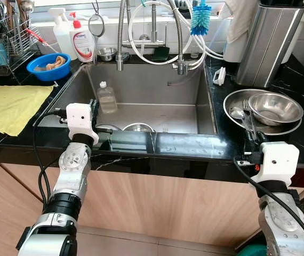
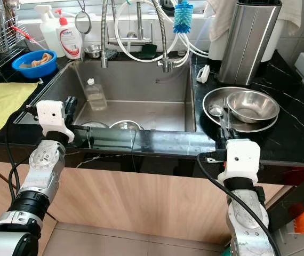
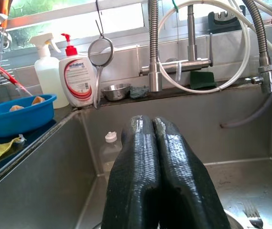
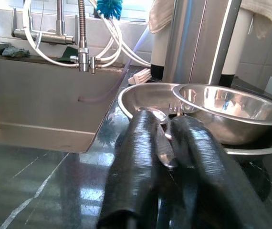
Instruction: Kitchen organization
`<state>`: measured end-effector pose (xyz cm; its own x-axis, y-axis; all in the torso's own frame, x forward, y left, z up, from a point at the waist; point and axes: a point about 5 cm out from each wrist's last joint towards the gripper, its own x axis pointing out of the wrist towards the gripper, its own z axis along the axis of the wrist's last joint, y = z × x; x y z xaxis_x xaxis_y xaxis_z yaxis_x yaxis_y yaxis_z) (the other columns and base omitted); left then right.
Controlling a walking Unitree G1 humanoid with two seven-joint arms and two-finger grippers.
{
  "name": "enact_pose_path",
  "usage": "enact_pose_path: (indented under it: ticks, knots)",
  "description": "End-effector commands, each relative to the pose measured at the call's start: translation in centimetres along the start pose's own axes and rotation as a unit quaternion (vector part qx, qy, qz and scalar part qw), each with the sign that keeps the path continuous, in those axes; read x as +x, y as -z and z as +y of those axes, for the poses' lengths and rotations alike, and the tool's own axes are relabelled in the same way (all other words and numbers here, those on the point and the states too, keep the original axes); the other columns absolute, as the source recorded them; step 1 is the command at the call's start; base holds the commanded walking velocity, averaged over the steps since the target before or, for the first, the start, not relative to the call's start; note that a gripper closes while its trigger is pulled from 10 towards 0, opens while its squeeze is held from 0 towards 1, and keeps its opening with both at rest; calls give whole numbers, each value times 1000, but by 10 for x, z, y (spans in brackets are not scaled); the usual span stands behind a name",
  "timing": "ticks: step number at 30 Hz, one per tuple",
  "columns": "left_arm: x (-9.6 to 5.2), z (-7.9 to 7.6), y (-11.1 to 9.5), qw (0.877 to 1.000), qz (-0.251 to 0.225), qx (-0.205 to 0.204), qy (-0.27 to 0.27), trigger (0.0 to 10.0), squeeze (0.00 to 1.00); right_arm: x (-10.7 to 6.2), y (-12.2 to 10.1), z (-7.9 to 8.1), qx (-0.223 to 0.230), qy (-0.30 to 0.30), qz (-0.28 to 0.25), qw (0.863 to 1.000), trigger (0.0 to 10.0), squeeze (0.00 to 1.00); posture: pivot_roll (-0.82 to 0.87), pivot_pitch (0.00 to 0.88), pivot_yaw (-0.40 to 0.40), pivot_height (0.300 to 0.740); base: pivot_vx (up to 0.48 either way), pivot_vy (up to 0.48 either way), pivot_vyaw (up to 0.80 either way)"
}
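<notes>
Two grippers are recorded at the near edge of the black counter (image 1: 184,145). Left gripper (image 3: 156,125): held over the front lip of the sink (image 1: 152,85), fingers pressed together with nothing between them. Right gripper (image 4: 167,125): set low over the counter beside the sink's right rim, its fingers drawn close about the handles of a spoon (image 1: 237,113) and a fork (image 4: 175,110) that lie between them; a firm grip cannot be confirmed. Bare counter is noted between the sink's right edge and the wide steel dish (image 1: 232,104). Within that dish: a steel bowl (image 1: 276,108), seated toward its right side, with the utensil heads at its left. Sink contents: a clear plastic bottle (image 1: 106,97), upright near the left wall; round steel items, partly hidden below the front lip. Left counter: a yellow cloth (image 1: 10,106), spread flat to the near edge. Beyond it: a blue bowl (image 1: 48,66) holding pale pieces, and a wire rack (image 1: 8,40) of utensils. Back ledge: a spray bottle (image 1: 61,32), a pump soap bottle (image 1: 81,40), a small steel cup (image 1: 107,53), a hanging strainer (image 1: 96,24), taps with coiled hoses, a blue brush (image 1: 200,16). Right rear: a tall steel container (image 1: 266,42).
</notes>
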<state>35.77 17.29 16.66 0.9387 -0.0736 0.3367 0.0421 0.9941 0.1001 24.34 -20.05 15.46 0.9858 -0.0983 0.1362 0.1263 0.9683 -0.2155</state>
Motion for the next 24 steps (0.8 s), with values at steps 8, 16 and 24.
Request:
enact_pose_path:
  ticks: [8,16,24]
  knots:
    - [-1,2,-1,1000,-3,11,2,10000,0,5,-3,-1,11,2,-3,1000,0,0,-59,0,77,740,0,0,0]
    - [-1,3,-1,1000,-2,12,-1,10000,0,11,-21,2,49,-6,-48,998,0,0,-56,0,74,740,0,0,0]
    - [-1,3,-1,1000,-3,11,-1,10000,0,16,-32,6,53,-19,-69,996,0,0,-55,0,72,740,0,0,0]
